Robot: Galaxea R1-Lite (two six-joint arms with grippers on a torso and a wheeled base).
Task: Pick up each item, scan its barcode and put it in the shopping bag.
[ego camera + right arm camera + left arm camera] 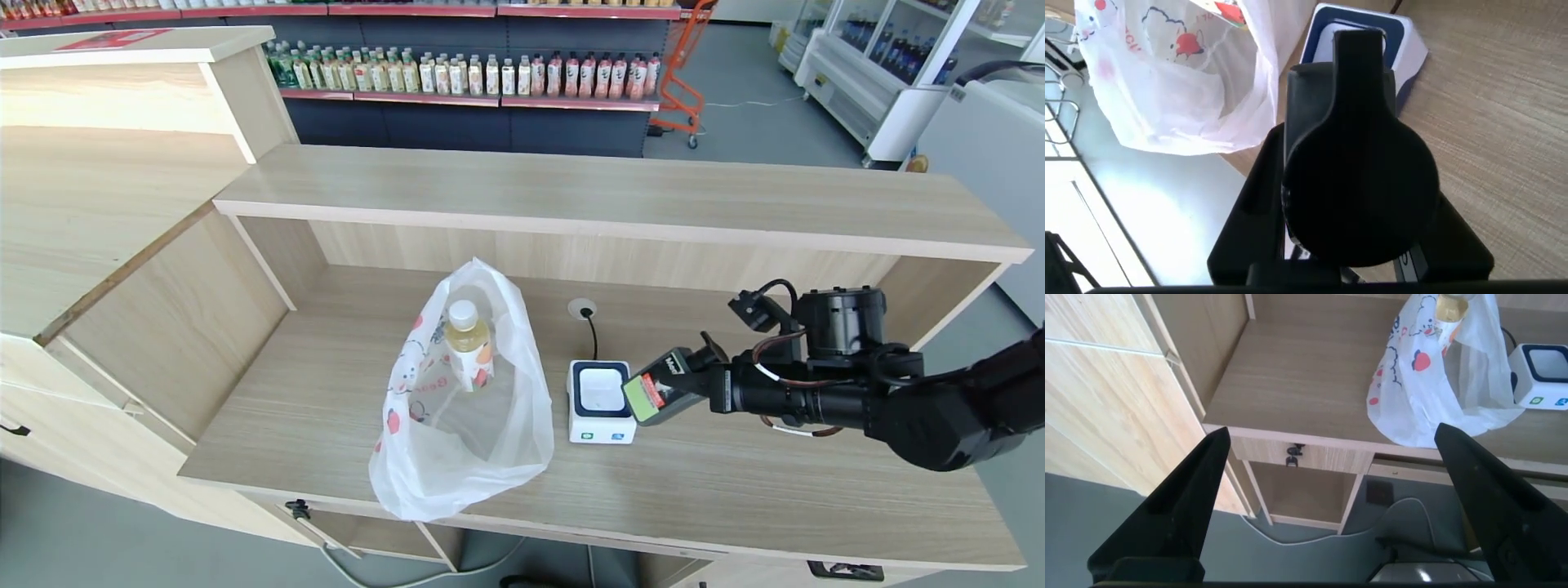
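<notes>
We look across a grey shop floor (751, 122), with long shelves (457, 77) of bottled drinks at 12 o'clock and glass-fronted coolers (882, 57) at 2 o'clock. Before us stands the counter (735, 482), pale wood-grain laminate, flat and matt, with a raised ledge along its far side. On it, at 9 o'clock from the middle, slumps the shopping bag (457, 457). It is thin, translucent white plastic, crinkled and printed with red cartoon shapes, its mouth gaping upward. A bottle (468, 343) stands upright inside, white-capped, holding a yellowish drink. Just beside the bag, at its 3 o'clock, sits the scanner (600, 404), a squat white box with a dark blue frame round a pale window. Its black cable (589, 331) runs toward 12 o'clock. The right gripper (679, 377) has its fingers closed round the item (653, 396), a small dark pack with a red-and-white label, held at the scanner's 3 o'clock edge. Its long axis lies from 2 to 8 o'clock, the flat green end facing 8 o'clock. The left gripper (1331, 437) hangs off the counter's near edge, fingers spread wide and holding nothing.
</notes>
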